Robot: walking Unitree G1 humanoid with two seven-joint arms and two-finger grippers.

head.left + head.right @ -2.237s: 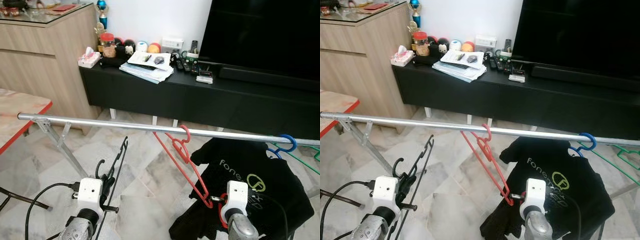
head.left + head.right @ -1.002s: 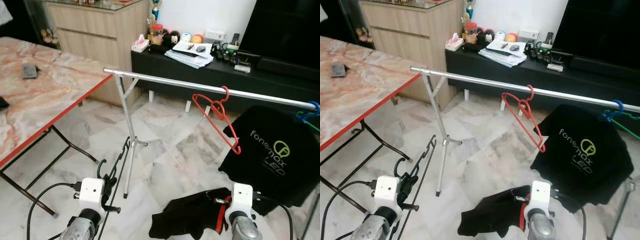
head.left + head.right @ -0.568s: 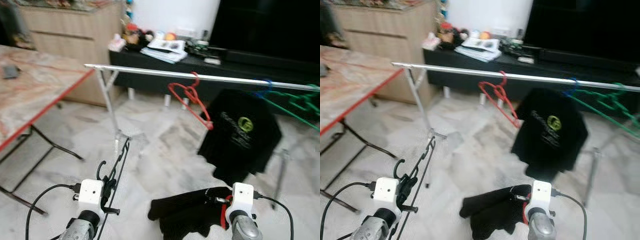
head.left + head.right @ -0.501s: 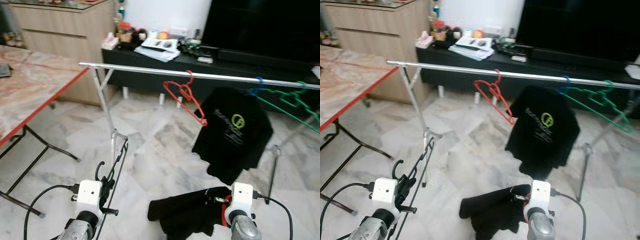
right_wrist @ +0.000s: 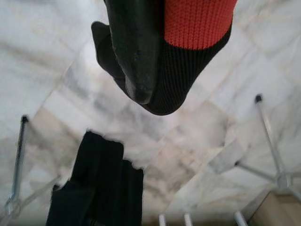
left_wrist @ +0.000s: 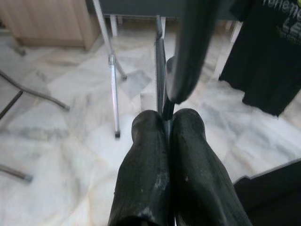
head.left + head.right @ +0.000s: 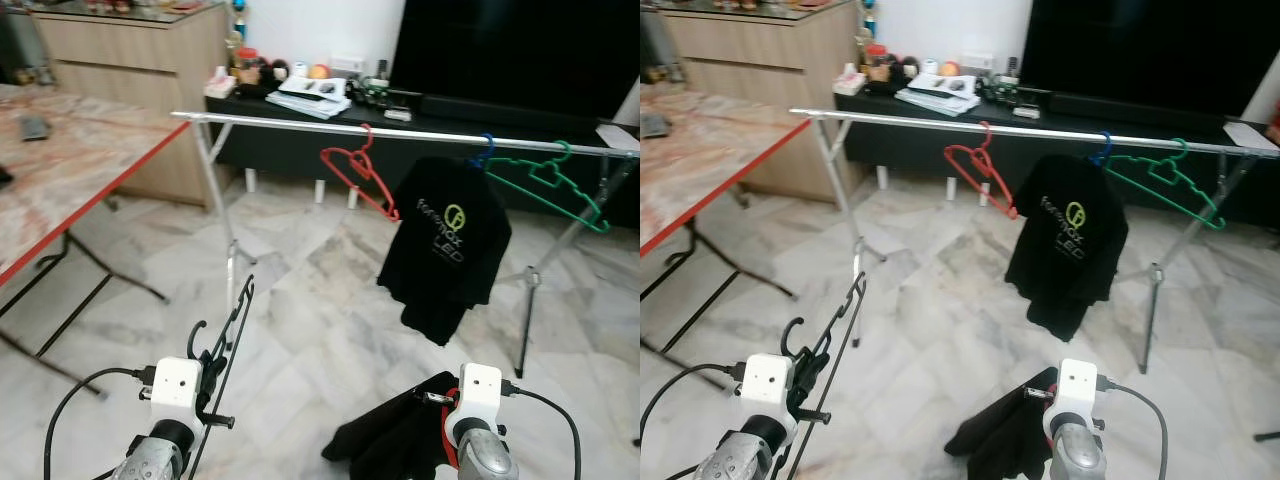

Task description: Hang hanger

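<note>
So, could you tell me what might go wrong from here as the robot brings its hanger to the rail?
1. The left gripper pinches the black hanger on thin wire, so it may twist or slip.
2. The right gripper holds a dark garment that hangs low and could snag the rail's legs.
3. The rail already carries a red hanger, a T-shirt and a green hanger; aiming right risks a knock.

Home living room: large black TV [image 7: 520, 50] on a low black console [image 7: 300, 150] cluttered with papers and remotes, wooden sideboard [image 7: 130, 70], marble-tiled floor [image 7: 300, 300], folding table [image 7: 60, 170], metal clothes rail [image 7: 400, 133] with hangers.
</note>
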